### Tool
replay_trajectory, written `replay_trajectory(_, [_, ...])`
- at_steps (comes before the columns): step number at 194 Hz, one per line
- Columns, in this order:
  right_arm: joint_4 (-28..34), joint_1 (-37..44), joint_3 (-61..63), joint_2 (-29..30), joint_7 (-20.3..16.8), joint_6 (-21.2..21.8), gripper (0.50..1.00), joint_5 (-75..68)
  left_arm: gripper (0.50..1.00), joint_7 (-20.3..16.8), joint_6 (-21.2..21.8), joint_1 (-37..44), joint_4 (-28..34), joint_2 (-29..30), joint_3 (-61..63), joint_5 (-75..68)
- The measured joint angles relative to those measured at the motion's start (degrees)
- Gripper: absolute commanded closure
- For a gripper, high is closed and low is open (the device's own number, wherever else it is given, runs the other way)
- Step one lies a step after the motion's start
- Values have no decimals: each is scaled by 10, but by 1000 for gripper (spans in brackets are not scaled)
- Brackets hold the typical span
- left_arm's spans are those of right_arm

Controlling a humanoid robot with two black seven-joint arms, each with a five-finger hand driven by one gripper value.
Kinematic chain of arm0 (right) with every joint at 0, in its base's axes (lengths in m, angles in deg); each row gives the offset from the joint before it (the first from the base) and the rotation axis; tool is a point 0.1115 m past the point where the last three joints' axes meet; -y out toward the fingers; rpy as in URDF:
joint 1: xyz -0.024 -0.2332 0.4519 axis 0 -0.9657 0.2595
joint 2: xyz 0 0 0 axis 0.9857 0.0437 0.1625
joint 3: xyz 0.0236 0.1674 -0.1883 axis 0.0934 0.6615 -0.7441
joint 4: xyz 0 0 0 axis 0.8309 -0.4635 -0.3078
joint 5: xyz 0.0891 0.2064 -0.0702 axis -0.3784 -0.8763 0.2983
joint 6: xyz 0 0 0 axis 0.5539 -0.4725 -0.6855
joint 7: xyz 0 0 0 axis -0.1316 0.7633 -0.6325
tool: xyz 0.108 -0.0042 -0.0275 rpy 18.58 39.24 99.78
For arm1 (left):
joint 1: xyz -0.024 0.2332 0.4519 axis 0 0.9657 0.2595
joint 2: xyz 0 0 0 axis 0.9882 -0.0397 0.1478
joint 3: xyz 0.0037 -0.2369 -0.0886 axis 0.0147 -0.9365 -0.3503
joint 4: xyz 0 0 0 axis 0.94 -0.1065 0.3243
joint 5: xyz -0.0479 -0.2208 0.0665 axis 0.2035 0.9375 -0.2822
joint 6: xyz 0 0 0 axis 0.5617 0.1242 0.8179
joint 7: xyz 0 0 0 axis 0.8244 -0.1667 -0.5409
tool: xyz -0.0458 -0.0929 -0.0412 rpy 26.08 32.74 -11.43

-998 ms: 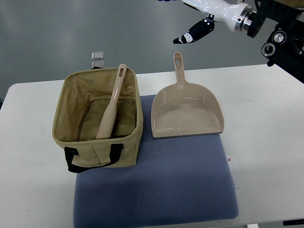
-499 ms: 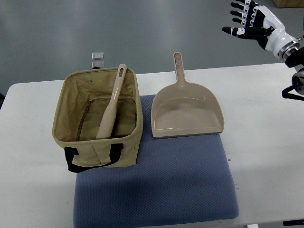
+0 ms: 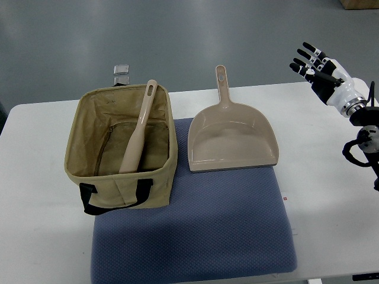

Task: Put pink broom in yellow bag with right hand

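Observation:
The pinkish-beige broom [image 3: 138, 130] stands inside the yellow-tan fabric bag [image 3: 121, 183], its handle leaning on the bag's far rim and sticking out. The bag sits on the left part of a blue mat. My right hand [image 3: 314, 64] is open and empty, fingers spread, raised over the table's far right corner, well away from the bag. The left arm is not in view.
A matching beige dustpan [image 3: 232, 139] lies on the blue mat [image 3: 195, 231] right of the bag, handle pointing away. The mat lies on a white table [image 3: 325, 177]. A small clear clip [image 3: 121, 70] lies beyond the table's far edge.
My right hand has pulled back from above the dustpan's handle to the far right and come down toward the table corner. The broom, bag and dustpan have not moved.

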Motion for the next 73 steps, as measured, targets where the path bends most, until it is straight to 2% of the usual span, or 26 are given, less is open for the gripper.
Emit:
replay_trajectory(38, [-2,-22,13,35,8,0,570,-4,500,0,0,0,0,0,0,0])
replay_trajectory(73, [-6,-31,13,43,8,-4,570,-2,500,0,0,0,0,0,0,0])
